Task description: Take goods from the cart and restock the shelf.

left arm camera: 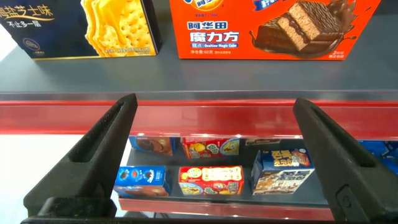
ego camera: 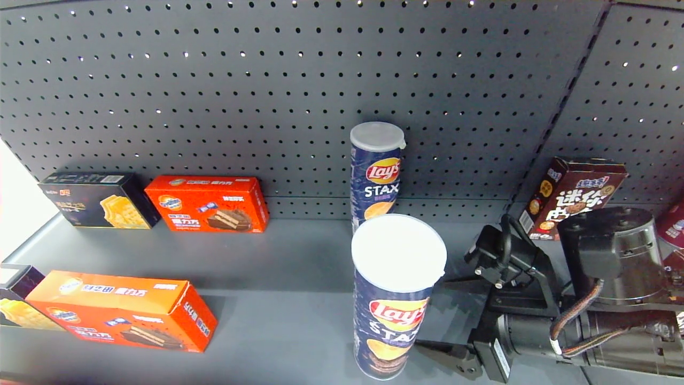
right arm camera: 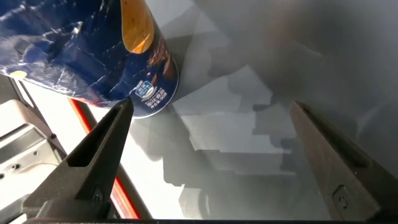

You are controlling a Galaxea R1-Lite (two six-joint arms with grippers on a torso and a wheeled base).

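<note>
Front can (ego camera: 395, 299) near shelf (ego camera: 278, 278) front edge, room at 9 o'clock | right gripper (ego camera: 435, 315) wide, empty, at its 3 o'clock | left gripper (left arm camera: 211, 155) wide

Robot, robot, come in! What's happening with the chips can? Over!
Left gripper open, empty. Right gripper open, empty, beside front chips can. Can upright on shelf. Second can behind it.
</note>
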